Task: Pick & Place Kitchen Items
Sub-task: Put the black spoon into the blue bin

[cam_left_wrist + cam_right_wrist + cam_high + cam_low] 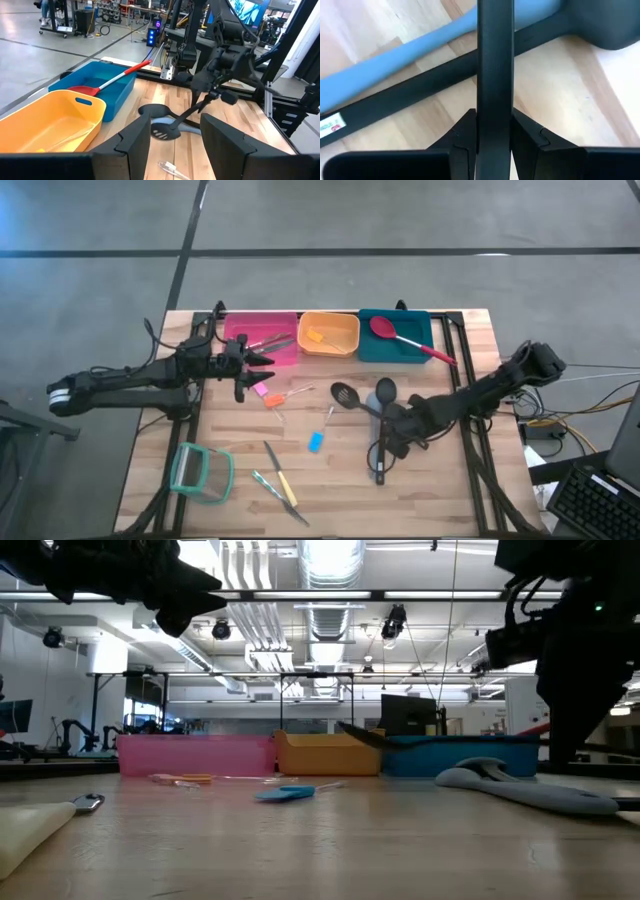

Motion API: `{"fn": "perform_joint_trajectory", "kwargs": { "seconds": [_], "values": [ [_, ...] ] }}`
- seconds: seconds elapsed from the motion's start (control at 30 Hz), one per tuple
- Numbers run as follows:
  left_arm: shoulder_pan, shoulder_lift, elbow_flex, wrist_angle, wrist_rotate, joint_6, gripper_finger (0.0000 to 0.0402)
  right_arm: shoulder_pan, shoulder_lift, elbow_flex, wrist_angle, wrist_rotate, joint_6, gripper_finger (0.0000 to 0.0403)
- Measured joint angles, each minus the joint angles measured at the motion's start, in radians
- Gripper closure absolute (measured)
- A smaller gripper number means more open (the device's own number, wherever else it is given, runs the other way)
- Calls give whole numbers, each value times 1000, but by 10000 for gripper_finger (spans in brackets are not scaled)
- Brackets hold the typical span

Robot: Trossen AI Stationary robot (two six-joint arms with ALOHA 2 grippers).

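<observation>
My right gripper (392, 428) is shut on a black slotted spatula (347, 394) at the table's right middle. A grey spoon (384, 392) and another black handle (395, 95) lie on the table under it. My left gripper (262, 360) is open and empty, above the table beside the pink bin (262, 330). A red spoon (408, 340) lies in the teal bin. A blue piece (317, 442), small pink and orange pieces (270, 396) and yellow-handled knives (282, 483) lie on the table. My right gripper pinches the spatula's black handle (495, 85) between its two fingers, which slant down from the table's right side. The handle runs forward along the fingers. The spatula is lifted and tilted, its slotted head (163, 132) raised, toward the table's left.
The pink, orange (328, 333) and teal (396, 335) bins stand in a row along the far edge. The pink bin holds utensils. A teal-rimmed clear container (200, 471) lies near the front left corner.
</observation>
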Motion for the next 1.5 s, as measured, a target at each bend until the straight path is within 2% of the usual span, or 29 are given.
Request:
{"fn": "perform_joint_trajectory", "kwargs": {
  "seconds": [0.23,0.43,0.6,0.73,0.93,1.23,1.37,1.5],
  "values": [
    [0,0,0,1,0,0,225,19,-140,0,-15,105,-16,328],
    [0,0,0,2,0,0,225,4,-305,4,-15,251,-126,328],
    [0,1,0,2,0,0,225,-78,-422,43,-18,293,-293,328],
    [0,1,0,2,0,0,225,-183,-470,115,-33,295,-459,328],
    [0,1,0,2,0,0,225,-375,-439,314,-228,296,-619,328],
    [0,1,0,0,0,0,225,-629,-244,632,-650,286,-690,328],
    [0,1,0,-5,0,-1,225,-712,-157,695,-799,231,-699,328],
    [0,1,0,-6,0,0,225,-770,-102,701,-819,153,-743,328]
  ]
}}
